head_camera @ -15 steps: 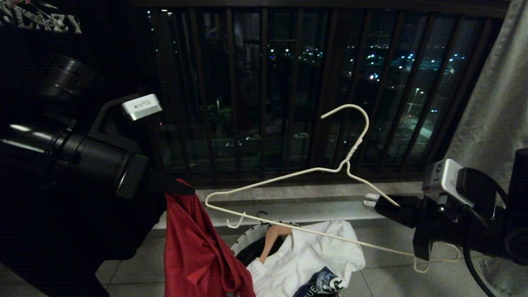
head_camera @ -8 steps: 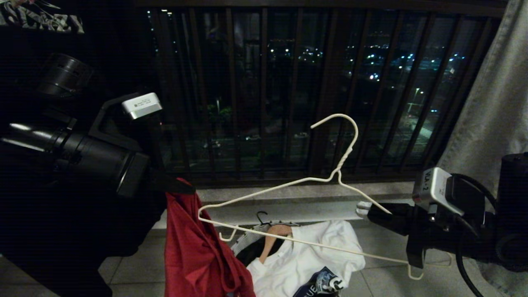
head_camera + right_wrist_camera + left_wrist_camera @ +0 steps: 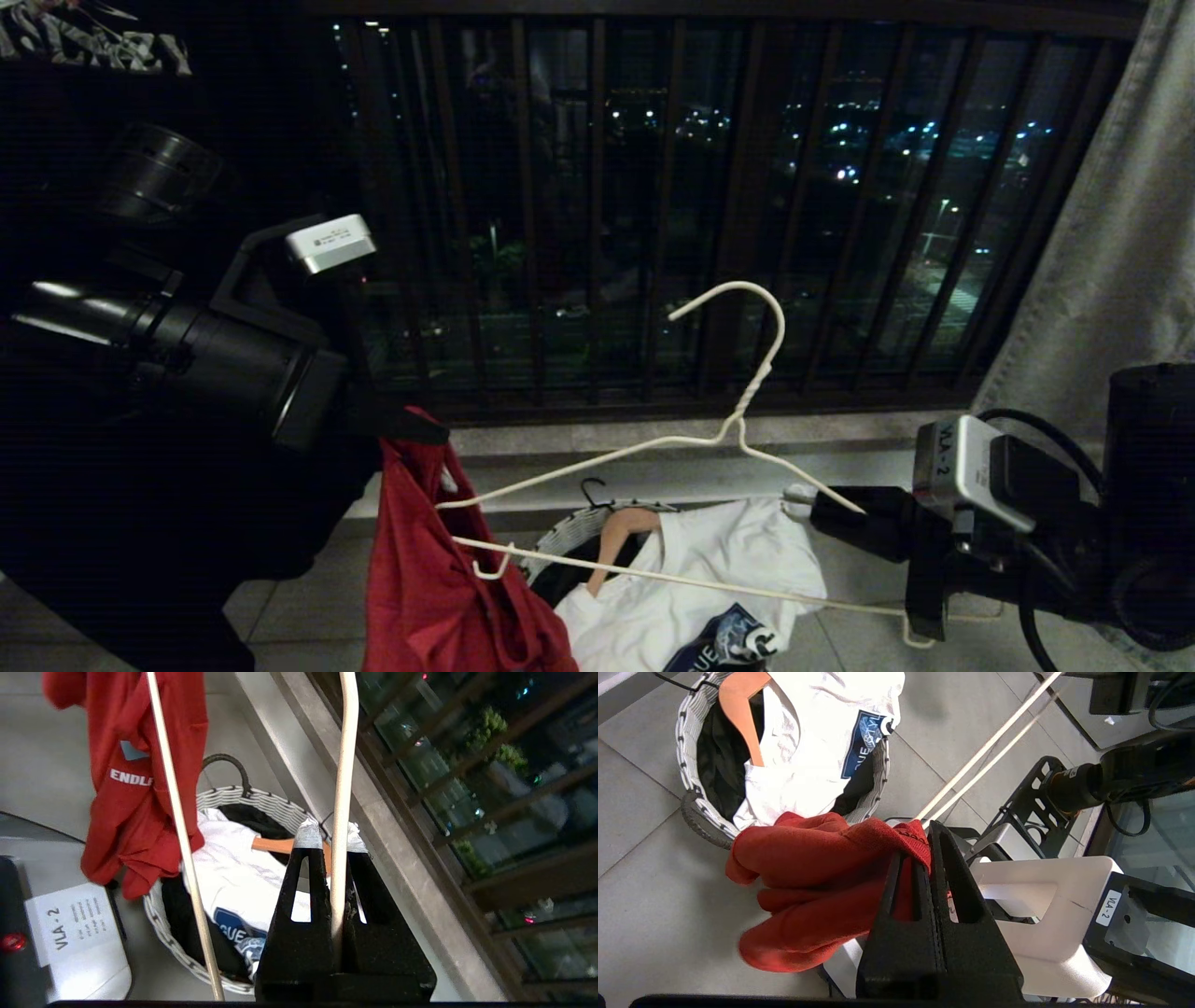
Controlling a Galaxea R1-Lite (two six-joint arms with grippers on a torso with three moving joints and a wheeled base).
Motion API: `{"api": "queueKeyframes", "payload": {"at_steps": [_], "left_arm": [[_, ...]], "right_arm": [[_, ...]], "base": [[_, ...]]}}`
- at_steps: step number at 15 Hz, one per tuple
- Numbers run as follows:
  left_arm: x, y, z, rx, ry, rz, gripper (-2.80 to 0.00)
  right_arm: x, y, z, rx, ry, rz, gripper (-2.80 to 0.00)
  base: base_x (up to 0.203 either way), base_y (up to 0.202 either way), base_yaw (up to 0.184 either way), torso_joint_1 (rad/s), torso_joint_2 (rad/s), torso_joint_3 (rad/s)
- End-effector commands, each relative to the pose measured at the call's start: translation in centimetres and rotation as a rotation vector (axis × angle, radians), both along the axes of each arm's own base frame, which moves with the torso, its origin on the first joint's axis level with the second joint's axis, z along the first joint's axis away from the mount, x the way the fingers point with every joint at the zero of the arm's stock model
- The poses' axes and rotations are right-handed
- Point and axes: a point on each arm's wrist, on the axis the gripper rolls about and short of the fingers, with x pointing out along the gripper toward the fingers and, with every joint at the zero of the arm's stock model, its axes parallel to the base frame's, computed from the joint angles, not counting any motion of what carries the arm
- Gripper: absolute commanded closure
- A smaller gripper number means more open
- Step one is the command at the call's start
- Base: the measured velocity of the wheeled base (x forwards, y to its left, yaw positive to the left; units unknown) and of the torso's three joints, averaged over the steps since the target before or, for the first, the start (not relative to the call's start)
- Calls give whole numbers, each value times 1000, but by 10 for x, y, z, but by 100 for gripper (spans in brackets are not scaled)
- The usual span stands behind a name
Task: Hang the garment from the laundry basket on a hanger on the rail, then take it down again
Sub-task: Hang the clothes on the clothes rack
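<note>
Gripper work first: the left gripper [image 3: 924, 835] is clamped on a bunched fold of the red garment [image 3: 439, 579], which hangs down from it at the lower left of the head view, just beside and partly in front of the laundry basket [image 3: 560, 546]. Opposite, the right gripper [image 3: 803, 499] pinches one sloping shoulder wire of the white hanger [image 3: 738, 425], its jaws closed narrowly on the thin wire. That hanger is held out in the air between the two arms, hook uppermost and tilted toward the dark window bars [image 3: 597, 205], and its far shoulder tip touches or overlaps the red cloth. Below, the basket sits on the tiled floor [image 3: 640, 868] and holds a white T-shirt [image 3: 691, 579] with a dark print, a wooden hanger [image 3: 621, 537] poking from its collar. A grey curtain [image 3: 1111, 233] hangs at the right.
</note>
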Motion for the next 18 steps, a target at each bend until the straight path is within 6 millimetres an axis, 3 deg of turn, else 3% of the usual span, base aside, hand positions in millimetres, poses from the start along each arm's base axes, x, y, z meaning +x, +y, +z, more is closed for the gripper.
{"api": "queueKeyframes", "payload": {"at_steps": [1, 9, 18], "left_arm": [[-2, -3, 0, -2, 5, -17, 0], [-6, -7, -1, -9, 30, -25, 0], [-12, -5, 7, -32, 27, -5, 0]], "right_arm": [[6, 5, -1, -29, -19, 13, 0], [34, 26, 23, -70, -155, 60, 0], [24, 54, 22, -147, -199, 147, 0]], "base": [[0, 0, 0, 0, 0, 0], [0, 0, 0, 0, 0, 0], [0, 0, 0, 0, 0, 0]]}}
